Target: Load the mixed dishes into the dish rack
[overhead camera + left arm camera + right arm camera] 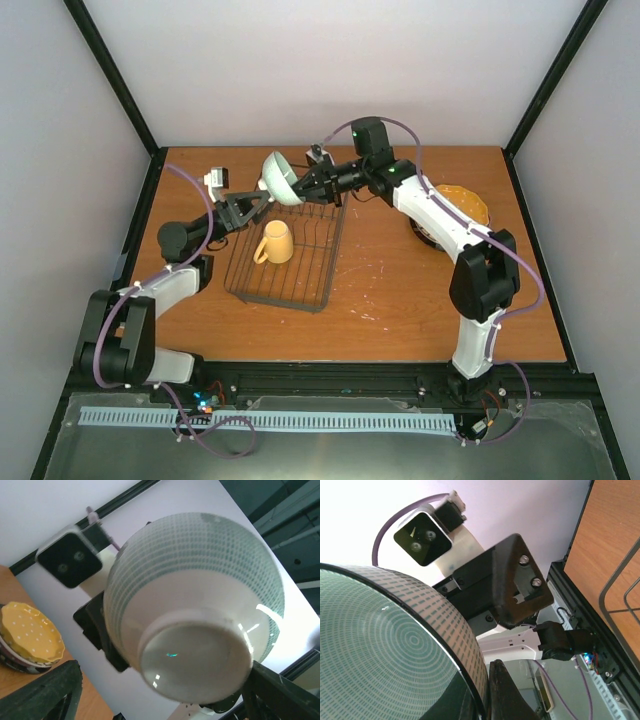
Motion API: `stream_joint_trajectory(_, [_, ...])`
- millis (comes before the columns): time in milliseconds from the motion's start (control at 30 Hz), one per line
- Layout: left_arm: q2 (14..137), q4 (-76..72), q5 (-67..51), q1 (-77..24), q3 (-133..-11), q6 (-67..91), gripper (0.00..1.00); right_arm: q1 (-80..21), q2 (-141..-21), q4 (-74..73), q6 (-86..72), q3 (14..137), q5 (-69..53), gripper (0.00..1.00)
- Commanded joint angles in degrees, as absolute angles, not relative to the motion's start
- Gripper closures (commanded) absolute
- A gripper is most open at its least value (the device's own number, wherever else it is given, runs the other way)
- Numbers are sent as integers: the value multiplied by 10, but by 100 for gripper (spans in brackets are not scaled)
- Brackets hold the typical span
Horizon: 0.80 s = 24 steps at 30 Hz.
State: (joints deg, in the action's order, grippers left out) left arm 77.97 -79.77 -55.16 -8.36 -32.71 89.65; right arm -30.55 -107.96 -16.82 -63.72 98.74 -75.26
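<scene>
Top external view: the bowl (279, 177) hangs tilted in the air over the far end of the rack (280, 298), between both arms. The right arm stretches leftward across the desk (420, 300). Its end effector (298, 186) is closed on the bowl's rim, with one finger (507, 695) against the outer wall. The left arm reaches forward and upward, its end effector (264, 198) spread wide under the bowl's foot; contact cannot be told. The mug (276, 242) sits in the rack. Plates (466, 203) are stacked at the right, partly under the right forearm.
</scene>
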Motion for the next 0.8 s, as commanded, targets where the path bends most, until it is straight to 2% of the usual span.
stream_joint_trajectory(0, [798, -867, -553, -80, -369, 910, 15, -316, -1072, -124, -660, 973, -789, 97])
stream_joint_trajectory(333, [819, -888, -550, -80, -382, 919, 47, -326, -1056, -110, -663, 929, -786, 97])
stream_joint_trajectory(567, [824, -906, -549, -80, -378, 922, 76, -338, -1069, -69, -691, 928, -785, 97])
stream_joint_trajectory(667, [825, -908, -551, -80, -378, 925, 97, -341, -1074, -65, -694, 928, -785, 97])
stream_joint_trajectory(767, [817, -891, -556, -80, -379, 920, 99, -341, -1079, -92, -672, 933, -781, 95])
